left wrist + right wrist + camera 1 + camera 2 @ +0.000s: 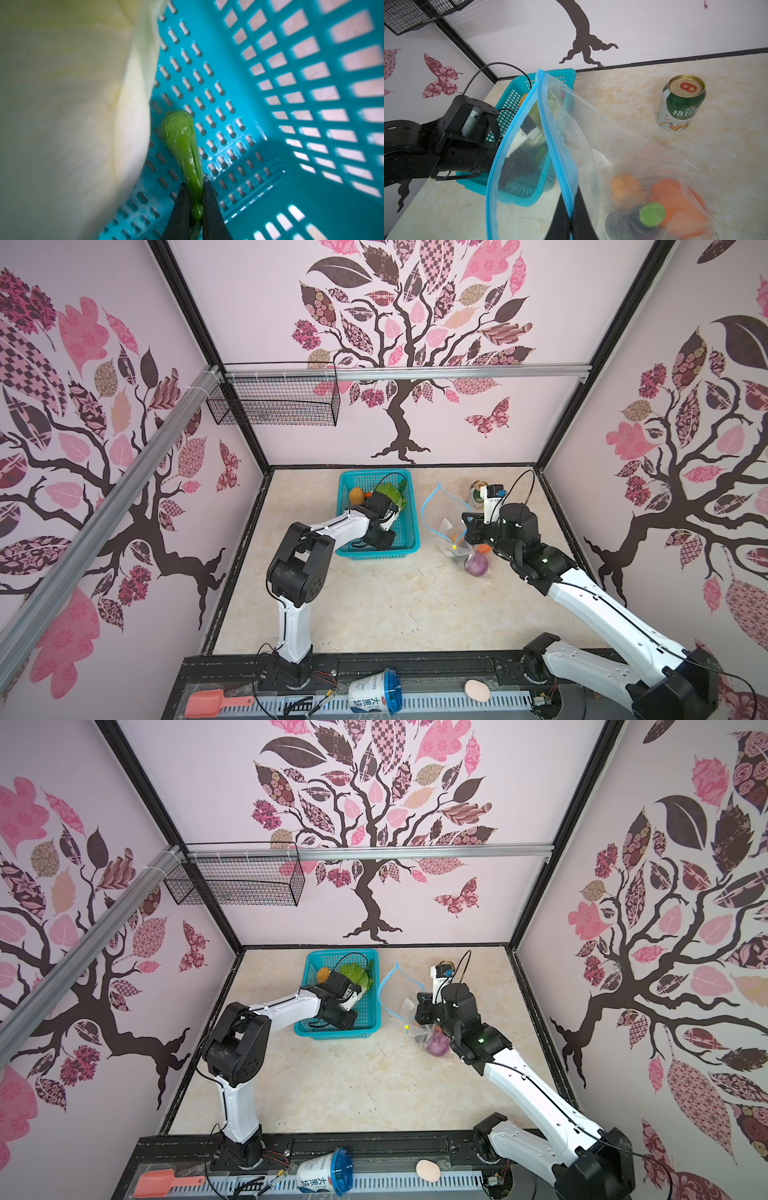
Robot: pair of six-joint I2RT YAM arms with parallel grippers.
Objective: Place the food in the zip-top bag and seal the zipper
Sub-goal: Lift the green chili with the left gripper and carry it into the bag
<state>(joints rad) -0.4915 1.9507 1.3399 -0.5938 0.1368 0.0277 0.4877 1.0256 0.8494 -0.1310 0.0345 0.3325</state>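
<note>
Currently the left gripper [195, 187] is working inside the teal basket [376, 473], jaws narrowed onto the thin end of a green piece [180, 141]. The piece is lying on the basket floor, its long axis running straight out from the fingertips and its fat end pointing away from them.

Obstruction: napa cabbage [72, 104] is lying just beside the piece along one side, and a basket corner is closing in on the other. In both top views the left wrist is covering much of the basket's near half. A potato [356, 494] is sitting in the far left part.

Right gripper [572, 214] is pinching the zipper [550, 135] of the zip-top bag [591, 128], jaws closed on the blue strip and holding the mouth up. The mouth is gaping as a leaf-shaped loop facing the basket, its long axis running from the yellow slider [454, 548] toward the back wall [457, 439].

Bag body is slumping on the table [374, 605] right of the basket, with a purple onion [477, 564], orange pieces [625, 187] and a dark piece [623, 224] inside. Drink can [681, 104] is standing upright behind the bag, apart from the mouth.
</note>
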